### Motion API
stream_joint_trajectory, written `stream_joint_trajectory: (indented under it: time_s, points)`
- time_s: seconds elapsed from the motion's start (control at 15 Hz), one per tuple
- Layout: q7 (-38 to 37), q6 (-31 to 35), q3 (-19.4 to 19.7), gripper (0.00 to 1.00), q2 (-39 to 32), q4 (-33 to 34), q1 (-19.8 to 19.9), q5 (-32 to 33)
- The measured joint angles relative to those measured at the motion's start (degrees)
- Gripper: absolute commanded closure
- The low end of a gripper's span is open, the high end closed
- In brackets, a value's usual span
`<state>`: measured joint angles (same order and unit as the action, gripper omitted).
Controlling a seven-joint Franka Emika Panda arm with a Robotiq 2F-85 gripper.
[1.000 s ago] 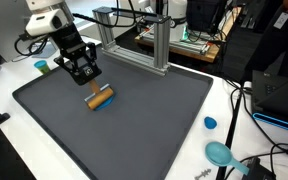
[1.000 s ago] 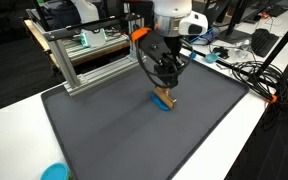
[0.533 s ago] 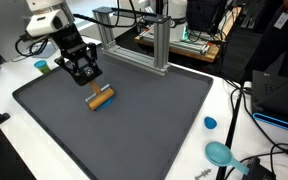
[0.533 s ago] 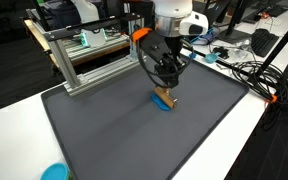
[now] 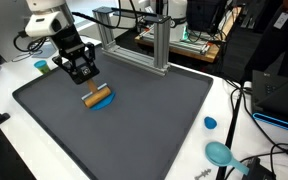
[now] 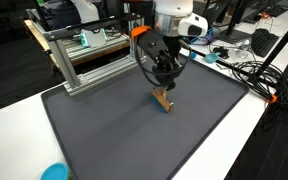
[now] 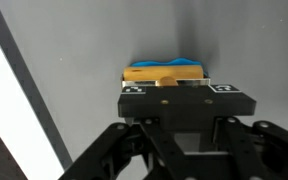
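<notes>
I have the tool (image 5: pixel 84 75) hanging low over the dark grey mat (image 5: pixel 154 125), towards the end of it nearest the metal frame (image 5: pixel 152 38). The tan wooden roller is held between the fingers, with blue dough beneath it. In an exterior view the roller (image 6: pixel 163 99) sits directly below the tool (image 6: pixel 165 84).

In the wrist view the roller (image 7: pixel 164 72) lies crosswise against the front edge of the tool's black body, with a strip of blue dough along its far edge. I cannot tell how wide the tool stands, but it has hold of the roller.

The mat covers most of the white surface (image 6: pixel 14 110). Off the mat, on the bare surface, a small blue cap (image 5: pixel 210 123) lies near one corner, with a teal round piece (image 5: pixel 220 153) just beyond it towards the edge. Both are well apart from the tool and the roller. The frame (image 6: pixel 84 55) stands along the mat's far edge, near the arm
</notes>
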<state>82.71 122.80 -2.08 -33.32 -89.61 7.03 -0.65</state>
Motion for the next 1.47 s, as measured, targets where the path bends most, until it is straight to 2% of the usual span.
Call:
stream_joint_trajectory:
  time_s: [0.47,0.73,0.93,1.13,1.27,1.33,1.47]
  points:
    - [-4.2,-0.2,1.9,0.78,-0.4,0.0,-0.2,5.9]
    - [-5.2,-0.1,2.0,0.78,-0.2,-0.2,-0.2,6.6]
    - [-7.0,2.1,0.8,0.78,0.6,-1.1,-0.8,6.5]
    - [-10.5,7.2,0.4,0.78,3.2,-3.7,-2.6,7.0]
    - [-13.3,7.2,0.3,0.78,5.4,-4.7,-3.9,7.4]
    - [-14.3,5.9,0.0,0.53,6.2,-4.8,-4.2,7.1]
    - [-14.5,5.5,-0.4,0.53,6.3,-4.7,-4.2,7.1]
